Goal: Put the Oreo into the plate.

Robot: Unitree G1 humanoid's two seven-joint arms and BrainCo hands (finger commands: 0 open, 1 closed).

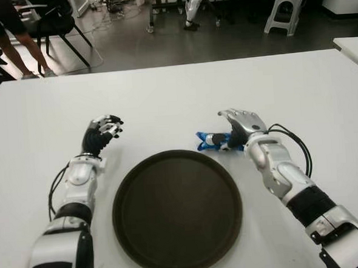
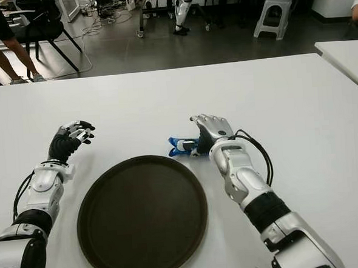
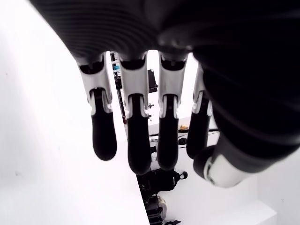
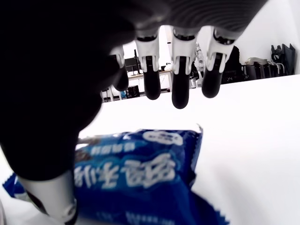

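Two hands show over the white table (image 1: pixel 164 92) in the left eye view. The right hand (image 1: pixel 242 127) sits directly over a blue Oreo packet (image 1: pixel 211 140), which lies on the table just beyond the far right rim of the round dark plate (image 1: pixel 180 255); packet and rim are near, not touching. The left hand (image 1: pixel 104 131) shows idle beside the plate's far left edge.

Right eye view: same layout; the Oreo packet (image 2: pixel 183 146) pokes out from under the right hand (image 2: pixel 210 131) toward the plate (image 2: pixel 144 257), which holds nothing.

Left wrist view: fingers (image 3: pixel 133 140) hang loosely extended, holding nothing.

Right wrist view: fingers (image 4: pixel 180 89) are extended above the wrapper (image 4: pixel 140 183) and not closed round it; the thumb (image 4: pixel 51 197) stands at the packet's near side. No grip is established (contact under the palm cannot be confirmed).

Risks, as judged: the glossy wrapper may slide away or toward the plate rim as the fingers close; a pinch on the crimped end alone may let it swing or drop short of the plate.
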